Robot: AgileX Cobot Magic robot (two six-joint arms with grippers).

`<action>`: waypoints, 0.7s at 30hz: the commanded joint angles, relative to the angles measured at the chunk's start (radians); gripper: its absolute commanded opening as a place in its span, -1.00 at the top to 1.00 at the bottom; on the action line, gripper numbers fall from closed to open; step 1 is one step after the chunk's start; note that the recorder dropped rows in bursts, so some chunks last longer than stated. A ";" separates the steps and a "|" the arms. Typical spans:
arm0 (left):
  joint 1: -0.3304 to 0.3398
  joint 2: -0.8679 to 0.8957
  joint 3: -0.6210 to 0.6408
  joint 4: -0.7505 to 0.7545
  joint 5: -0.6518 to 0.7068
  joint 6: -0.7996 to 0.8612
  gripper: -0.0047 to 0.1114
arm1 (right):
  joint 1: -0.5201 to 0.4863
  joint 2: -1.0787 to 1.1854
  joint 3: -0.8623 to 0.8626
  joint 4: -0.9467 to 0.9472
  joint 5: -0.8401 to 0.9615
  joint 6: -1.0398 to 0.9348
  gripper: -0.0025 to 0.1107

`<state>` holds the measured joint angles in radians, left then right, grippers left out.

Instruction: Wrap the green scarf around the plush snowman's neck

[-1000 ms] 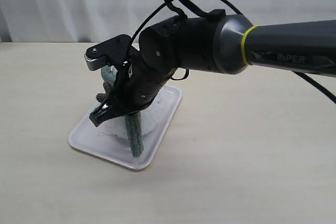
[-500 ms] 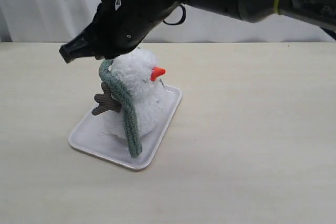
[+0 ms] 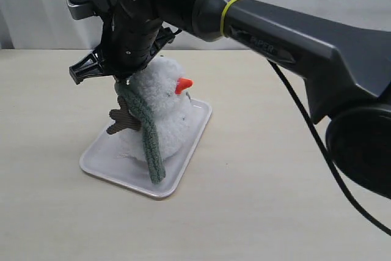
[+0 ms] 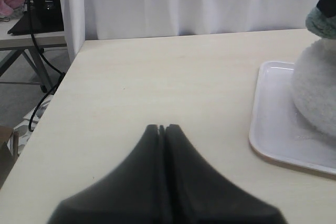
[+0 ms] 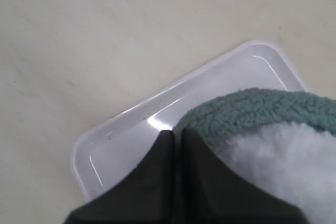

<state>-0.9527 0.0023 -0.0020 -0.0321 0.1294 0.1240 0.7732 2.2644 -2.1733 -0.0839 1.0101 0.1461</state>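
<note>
The pale wooden table [image 3: 275,200] fills the lower frame of the exterior view. The right arm [image 3: 287,41] reaches in from the right edge to the upper left. A white tray [image 3: 101,166] lies left of centre on the table, and the plush snowman [image 3: 162,90] stands upright in it. The green scarf [image 3: 146,126] lies against the left side of its head and hangs down its body, with the lower end on the tray's near rim. Whether the scarf goes round the far side cannot be told.

The right gripper [image 3: 76,73] hovers at the upper left, just above the head, with its fingers pressed together on nothing; the right wrist view shows the tips [image 5: 176,132] just beside the scarf's edge. The left gripper [image 4: 161,128] is likewise pinched closed and empty over bare table near the tray. A brown twig arm [image 3: 122,120] juts left, and the orange nose [image 3: 184,84] points right.
</note>
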 commanded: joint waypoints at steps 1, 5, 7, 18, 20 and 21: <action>-0.002 -0.002 0.002 -0.013 -0.031 0.000 0.92 | -0.003 0.026 -0.014 -0.014 0.006 0.005 0.88; -0.002 -0.002 0.002 -0.013 -0.031 0.000 0.92 | -0.003 0.050 -0.014 -0.014 0.006 0.005 0.88; -0.002 -0.002 0.002 -0.013 -0.031 0.000 0.92 | -0.003 0.056 -0.014 -0.010 -0.003 0.005 0.88; -0.002 -0.002 0.002 -0.013 -0.031 0.000 0.92 | -0.003 0.034 -0.014 0.013 0.035 -0.035 0.88; -0.002 -0.002 0.002 -0.013 -0.031 0.000 0.92 | -0.003 0.009 -0.014 0.013 0.035 -0.061 0.88; -0.002 -0.002 0.002 -0.013 -0.031 0.000 0.92 | -0.003 -0.003 -0.014 0.013 0.035 -0.065 0.88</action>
<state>-0.9527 0.0023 -0.0020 -0.0321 0.1294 0.1240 0.7732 2.3098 -2.1777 -0.0729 1.0343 0.1097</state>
